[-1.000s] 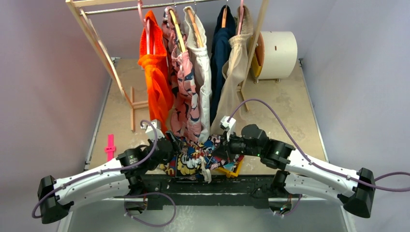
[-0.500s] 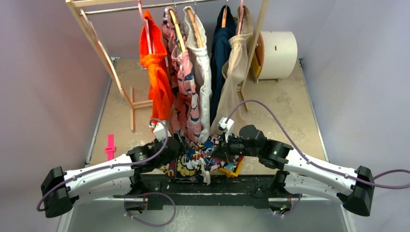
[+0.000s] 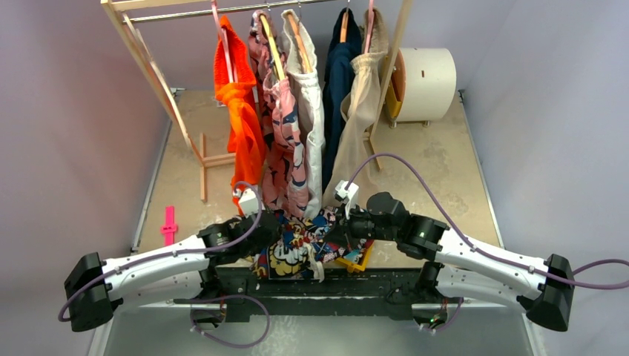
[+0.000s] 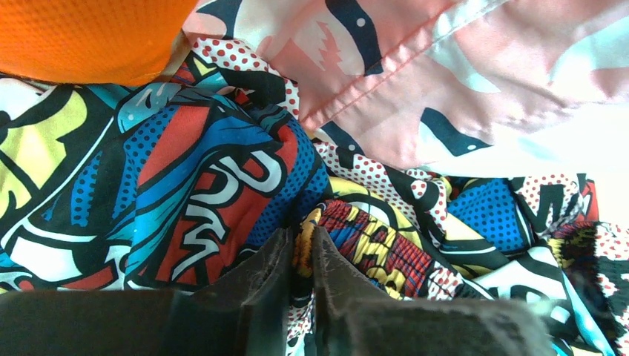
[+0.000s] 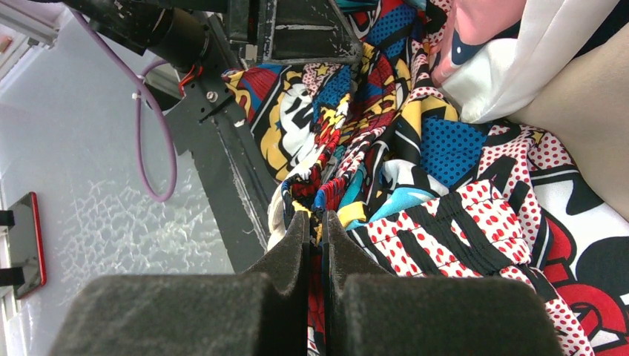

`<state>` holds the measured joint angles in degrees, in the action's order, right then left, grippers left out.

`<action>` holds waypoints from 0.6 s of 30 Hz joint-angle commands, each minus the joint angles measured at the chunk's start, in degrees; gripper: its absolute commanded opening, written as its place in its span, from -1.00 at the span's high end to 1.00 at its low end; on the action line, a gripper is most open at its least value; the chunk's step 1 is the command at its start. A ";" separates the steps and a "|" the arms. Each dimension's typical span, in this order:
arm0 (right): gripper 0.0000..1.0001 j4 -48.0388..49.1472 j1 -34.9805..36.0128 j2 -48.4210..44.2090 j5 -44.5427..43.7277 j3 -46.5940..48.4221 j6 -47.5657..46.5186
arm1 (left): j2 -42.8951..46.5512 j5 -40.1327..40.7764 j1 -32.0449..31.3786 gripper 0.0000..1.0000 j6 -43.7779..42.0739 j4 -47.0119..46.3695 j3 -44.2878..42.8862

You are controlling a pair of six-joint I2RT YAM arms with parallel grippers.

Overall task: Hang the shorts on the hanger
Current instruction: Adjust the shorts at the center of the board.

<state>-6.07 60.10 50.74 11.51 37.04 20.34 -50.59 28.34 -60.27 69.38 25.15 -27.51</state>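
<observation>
**Two pincers gripping the comic-print shorts at the near table edge**

Nearest the arm bases, the shorts (image 3: 297,248) lie heaped on the near edge of the table (image 3: 445,185), one pale fold drooping over the black base rail. The left pincer (image 4: 300,256) is closed to a narrow slit, with a yellow-and-red fold of the shorts nipped between its dark fingers. The right pincer (image 5: 317,230) is likewise pressed together on a bunched fold of the same cloth. The shorts carry comic lettering, white on red in the left wrist view, but no word can be read.

A yellow object (image 3: 357,261) pokes out from under the shorts on the right. Only the right wrist view shows a dark, red-edged slab (image 5: 22,245) on the grey surface below. Only the left wrist view shows how closely the orange garment (image 4: 89,37) and the pink patterned garment (image 4: 445,74) hang over the shorts.

Farther off, the top view alone shows a pink clip (image 3: 170,225) on the table, the wooden rack (image 3: 148,67) of hung clothes, and a white roll (image 3: 426,83).
</observation>
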 commanded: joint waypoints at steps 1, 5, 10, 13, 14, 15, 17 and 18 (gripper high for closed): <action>1.00 2.21 0.39 -0.64 -0.25 0.25 -0.35 | 2.63 0.05 0.21 0.83 -1.96 -0.87 -1.65; 1.00 2.46 0.42 -0.73 -0.43 0.40 -0.30 | 4.61 0.23 0.17 1.00 -3.23 0.16 -2.27; 1.00 2.89 0.43 -1.27 -1.13 2.17 -0.31 | 9.08 1.42 0.19 1.00 -9.53 0.15 -6.49; 0.64 2.22 0.42 -1.60 -2.96 5.66 -1.77 | 13.04 3.19 0.21 1.00 -15.52 -0.39 -11.12; 0.47 1.38 0.42 -1.67 -3.99 7.58 -2.78 | 14.05 3.78 0.22 1.00 -17.90 -0.65 -13.05; 0.37 0.61 0.42 -1.68 -5.88 9.73 -3.86 | 14.74 4.33 0.16 1.00 -20.52 -0.98 -15.16; 0.23 -0.76 0.38 -1.66 -8.96 14.50 -6.62 | 15.70 5.66 0.21 1.00 -26.85 -2.07 -20.17; 0.18 -1.35 0.44 -1.59 -10.77 16.94 -8.02 | 15.81 5.87 0.16 1.00 -29.97 -2.70 -22.80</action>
<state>-8.27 60.12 50.48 7.60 43.44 18.02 -36.86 30.17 -60.27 53.56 27.86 -39.99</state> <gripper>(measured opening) 0.368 0.029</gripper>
